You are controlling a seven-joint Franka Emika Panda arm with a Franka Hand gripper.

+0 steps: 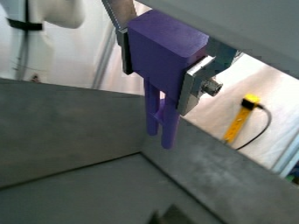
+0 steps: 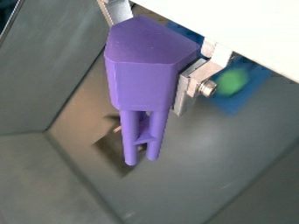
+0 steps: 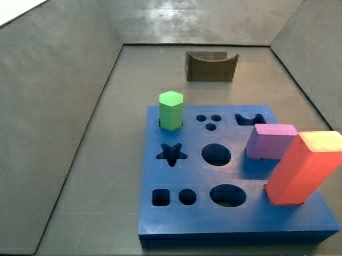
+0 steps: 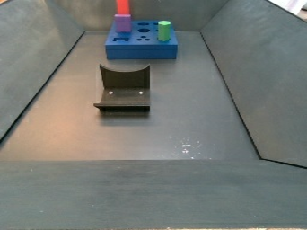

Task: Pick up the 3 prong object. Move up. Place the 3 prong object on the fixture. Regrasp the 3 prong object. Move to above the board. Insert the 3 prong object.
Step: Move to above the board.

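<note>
Pincer (image 1: 163, 63) clamped on the light purple plastic 3 prong object (image 1: 163, 66), silver plates against its flanks in both wrist views; prongs hang down, clear of the floor. Pincer and piece are out of frame in both side views, so they ride high above the bin.

Below, in a wrist view, a dark shape on the grey floor under the prongs, probably the fixture; too little of it shows to be sure.

Side views: small dark olive-brown fixture (image 4: 122, 87) with its curved notch stands alone mid-floor, nothing resting on it. Beyond it the thick blue board (image 3: 227, 180) with cut-out holes, carrying a green hexagonal peg (image 3: 171, 110), a pink-purple cube (image 3: 273, 141) and a red block (image 3: 302, 167).

Risks, my reading: the piece could tilt between the flat plates during descent, and the prongs could catch the notch edge if it comes down off-centre.

Grey metal floor, sloped grey walls. Outside the bin: white backdrop, yellow-tipped cable.
</note>
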